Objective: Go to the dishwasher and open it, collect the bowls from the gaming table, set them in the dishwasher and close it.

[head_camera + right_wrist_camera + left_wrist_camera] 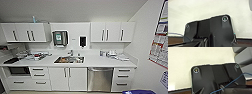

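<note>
White kitchenette: sink [69, 59] holds unclear items, dishwasher [100, 79] closed; fingers' state on both arms cannot be told.

Office kitchenette: sink [69, 59], white cabinets [112, 31], dishwasher [100, 79], wall poster [160, 47].

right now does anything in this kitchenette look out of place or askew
Nothing looks damaged or askew. The stainless-steel-fronted dishwasher under the white counter is shut, and the white cabinet doors sit flush. The one untidy area is a clutter of small items in the metal sink and on the counter on both sides of it.
</note>
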Robot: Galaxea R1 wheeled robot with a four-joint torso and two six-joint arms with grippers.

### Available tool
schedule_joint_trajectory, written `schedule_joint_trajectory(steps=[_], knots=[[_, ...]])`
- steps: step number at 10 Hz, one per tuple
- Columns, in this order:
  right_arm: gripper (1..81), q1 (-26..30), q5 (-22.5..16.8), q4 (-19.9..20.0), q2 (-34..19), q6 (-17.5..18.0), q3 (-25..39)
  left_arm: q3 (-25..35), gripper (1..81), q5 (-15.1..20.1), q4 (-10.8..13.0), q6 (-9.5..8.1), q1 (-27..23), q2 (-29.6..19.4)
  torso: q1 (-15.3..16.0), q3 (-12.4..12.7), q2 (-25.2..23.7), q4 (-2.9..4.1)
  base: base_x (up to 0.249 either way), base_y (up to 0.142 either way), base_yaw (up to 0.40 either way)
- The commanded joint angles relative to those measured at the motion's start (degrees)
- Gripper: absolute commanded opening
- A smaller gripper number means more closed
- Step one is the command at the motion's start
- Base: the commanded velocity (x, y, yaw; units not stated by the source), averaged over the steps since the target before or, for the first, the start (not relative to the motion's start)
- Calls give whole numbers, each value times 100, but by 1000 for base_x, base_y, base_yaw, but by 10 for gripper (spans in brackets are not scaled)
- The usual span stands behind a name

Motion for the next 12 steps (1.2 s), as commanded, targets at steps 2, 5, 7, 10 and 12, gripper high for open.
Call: schedule_joint_trajectory(steps=[2, 5, 7, 10, 12], knots=[[811, 329, -242, -55, -83, -28, 18, 22, 811, 252, 60, -15, -355, -85, 0, 0, 0, 0, 138, 0, 0], [811, 338, -268, -47, -92, -28, 53, 22, 811, 252, 60, -15, -346, -67, 0, 0, 0, 0, 138, 0, 0], [811, 320, -268, -55, -83, -28, 45, 22, 811, 252, 60, -15, -347, -76, 0, 0, 0, 0, 138, 0, 0], [811, 338, -268, -55, -83, -28, 53, 22, 811, 252, 52, -15, -347, -76, 0, 0, 0, 0, 138, 0, 0], [811, 355, -268, -47, -74, -20, 45, 22, 811, 252, 60, -15, -355, -67, 0, 0, 0, 0, 138, 0, 0]])
